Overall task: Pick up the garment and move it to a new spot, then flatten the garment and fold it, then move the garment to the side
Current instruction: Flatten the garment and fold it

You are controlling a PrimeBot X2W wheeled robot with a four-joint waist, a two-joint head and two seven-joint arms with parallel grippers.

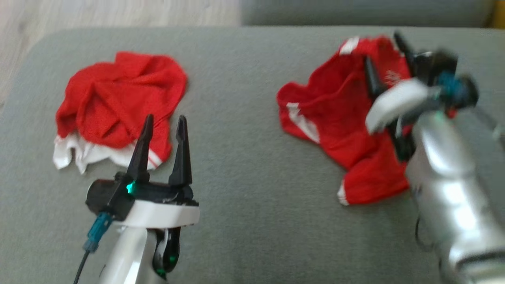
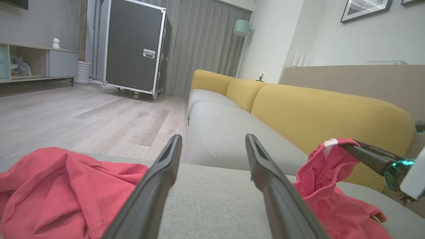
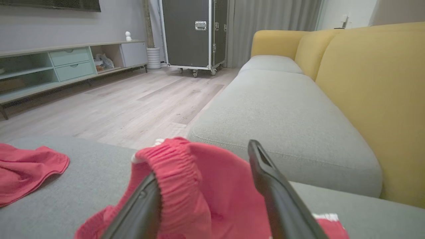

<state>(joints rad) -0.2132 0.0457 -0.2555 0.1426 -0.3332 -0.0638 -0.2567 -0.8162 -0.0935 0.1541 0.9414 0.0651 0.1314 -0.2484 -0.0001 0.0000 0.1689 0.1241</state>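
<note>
A broad lane of bare grey cushion (image 1: 236, 130) is lying open just left of the red shorts (image 1: 335, 118), far edge to near edge. Further left of the shorts, a crumpled red shirt (image 1: 118, 98) is occupying the surface, the left end effector (image 1: 165, 116) hovering at its near side. Over the shorts, the right end effector (image 1: 382, 47), waistband draping one spread finger, and its pale forearm (image 1: 453, 177) are blocking approach. A yellow backrest (image 2: 332, 113) is standing beyond the cushion's far right corner.

left claw (image 1: 165, 118): jaws apart | right claw (image 1: 382, 47): jaws apart, blurred
</note>
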